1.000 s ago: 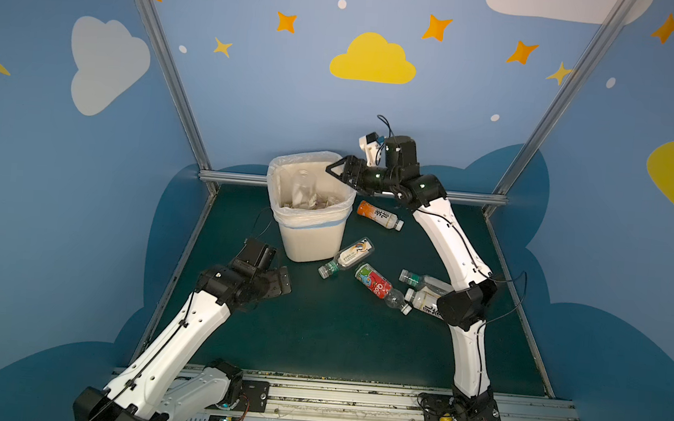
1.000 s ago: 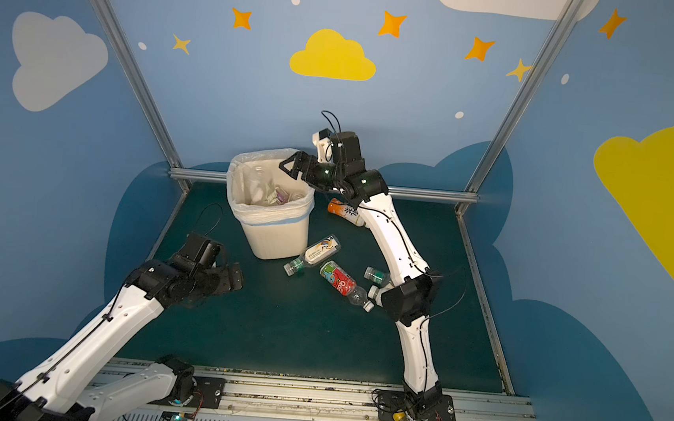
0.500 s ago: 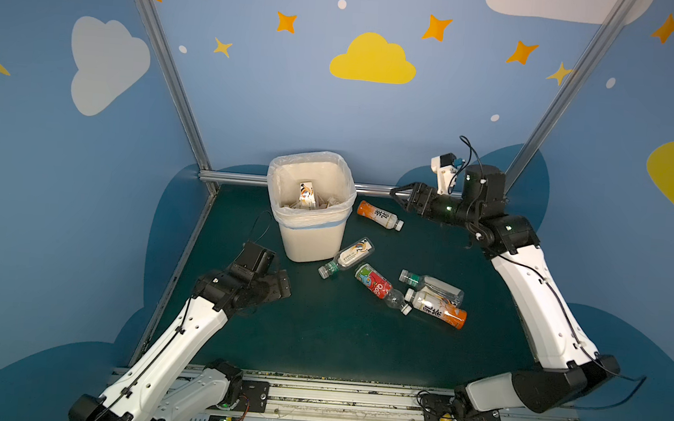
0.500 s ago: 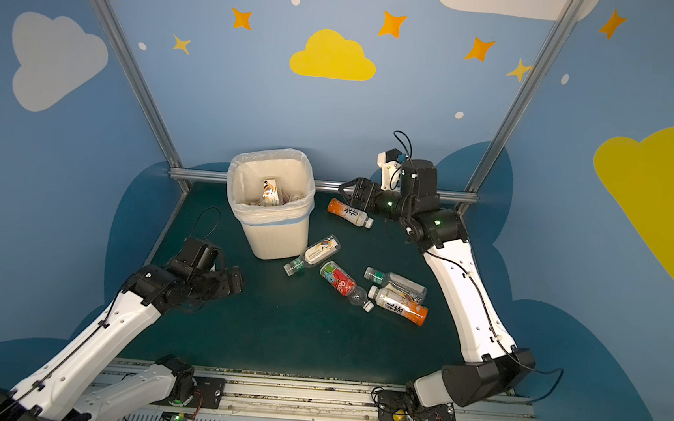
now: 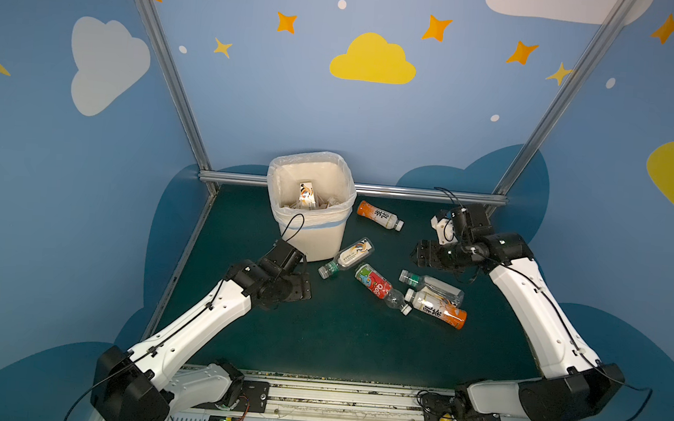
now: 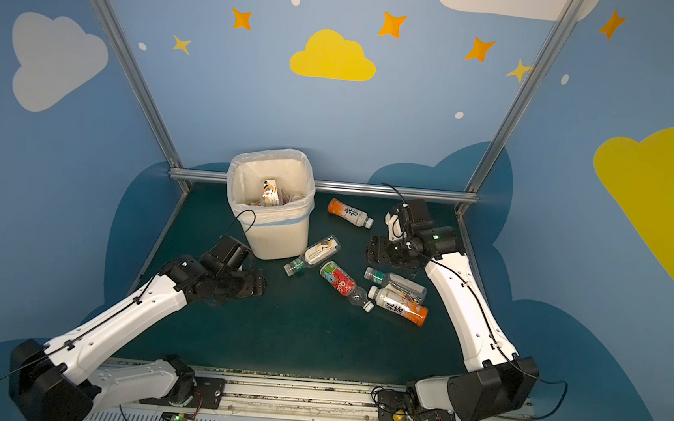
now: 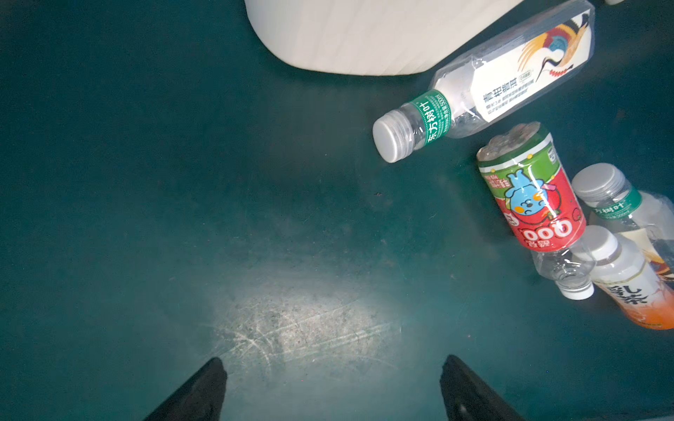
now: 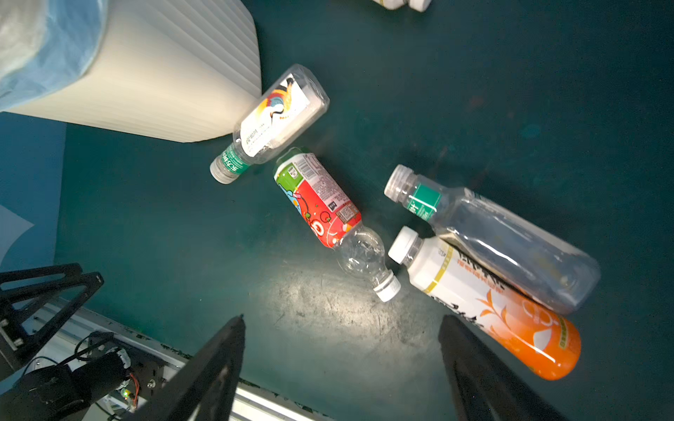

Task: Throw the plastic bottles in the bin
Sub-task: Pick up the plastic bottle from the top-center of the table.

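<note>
The dark green tabletop (image 5: 337,343) lies inside a blue booth painted with clouds and stars. Nearest, the left gripper (image 7: 332,361) hangs low over bare mat, fingers spread and empty, about where it was a second ago. The right gripper (image 8: 343,320), up at the bin's rim a second ago, has swung out and come down beside the bottle cluster, fingers parted with nothing between them. Five plastic bottles (image 6: 400,305) lie on their sides, unmoved. An orange-bottomed bottle (image 5: 436,310) with a white cap touches a clear bottle (image 5: 432,285) with a green neck band just behind it. A red-and-green labelled bottle (image 5: 374,285) ends just beside that white cap. A white-labelled bottle (image 5: 349,253) lies just beside the foot of the bin (image 5: 316,238). The bin is cream, ribbed and lined with a translucent, blue-banded bag. It holds several bottles; a white-and-orange labelled bottle (image 5: 307,194) shows on top, not seen there a second ago. Farther back, right of the bin, lies another orange bottle (image 5: 380,215).
</note>
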Motion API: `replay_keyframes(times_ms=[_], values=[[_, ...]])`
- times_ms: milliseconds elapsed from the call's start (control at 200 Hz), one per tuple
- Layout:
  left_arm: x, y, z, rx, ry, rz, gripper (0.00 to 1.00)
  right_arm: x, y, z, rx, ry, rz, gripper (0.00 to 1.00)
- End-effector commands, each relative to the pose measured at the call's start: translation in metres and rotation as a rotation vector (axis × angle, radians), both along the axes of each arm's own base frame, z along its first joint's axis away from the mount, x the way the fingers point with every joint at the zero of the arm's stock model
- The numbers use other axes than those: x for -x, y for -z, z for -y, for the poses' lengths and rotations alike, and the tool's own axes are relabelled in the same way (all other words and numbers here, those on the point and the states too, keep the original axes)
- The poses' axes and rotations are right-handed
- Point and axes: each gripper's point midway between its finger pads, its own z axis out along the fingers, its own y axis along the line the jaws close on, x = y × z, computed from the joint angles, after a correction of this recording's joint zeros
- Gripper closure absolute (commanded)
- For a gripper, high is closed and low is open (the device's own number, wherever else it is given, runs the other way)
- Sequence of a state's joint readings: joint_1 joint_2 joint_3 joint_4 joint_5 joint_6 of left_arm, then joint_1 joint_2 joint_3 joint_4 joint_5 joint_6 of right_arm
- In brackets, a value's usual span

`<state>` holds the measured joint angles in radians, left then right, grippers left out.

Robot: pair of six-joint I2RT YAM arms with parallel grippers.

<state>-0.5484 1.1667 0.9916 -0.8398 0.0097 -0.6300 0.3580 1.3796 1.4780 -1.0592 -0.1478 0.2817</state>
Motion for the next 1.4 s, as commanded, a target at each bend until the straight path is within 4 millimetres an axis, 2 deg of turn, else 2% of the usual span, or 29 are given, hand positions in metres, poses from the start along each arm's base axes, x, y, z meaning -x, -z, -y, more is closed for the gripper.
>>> replay_keyframes(times_ms=[0,150,310,451,581,906,1056,1217,1392], values=[[-0.004,-0.001,0.007,0.018,-0.010,-0.007,0.07,0.003,0.006,0.003,0.016,-0.014,-0.022,0.20],[-0.003,0.001,0.011,0.021,0.001,-0.034,0.07,-0.014,0.009,-0.008,0.026,-0.099,0.005,0.20],[-0.001,0.002,0.014,0.036,-0.002,-0.044,0.06,-0.048,0.019,-0.022,0.061,-0.199,0.054,0.20],[0.000,0.003,0.014,0.038,-0.006,-0.048,0.07,-0.085,0.033,-0.036,0.080,-0.243,0.066,0.20],[0.003,0.012,0.013,0.016,0.001,-0.087,0.07,-0.123,0.050,-0.044,0.128,-0.255,0.045,0.20],[-0.003,0.010,0.011,0.014,-0.020,-0.079,0.07,-0.212,0.100,-0.040,0.303,-0.236,0.032,0.12],[-0.007,0.006,0.007,-0.001,-0.035,-0.080,0.06,-0.251,0.110,-0.041,0.325,-0.225,0.110,0.08],[-0.014,0.005,0.004,-0.012,-0.062,-0.086,0.06,-0.279,0.112,-0.044,0.322,-0.241,0.187,0.04],[-0.018,0.001,0.004,-0.015,-0.075,-0.090,0.07,-0.292,0.122,-0.046,0.231,-0.279,0.202,0.03]])
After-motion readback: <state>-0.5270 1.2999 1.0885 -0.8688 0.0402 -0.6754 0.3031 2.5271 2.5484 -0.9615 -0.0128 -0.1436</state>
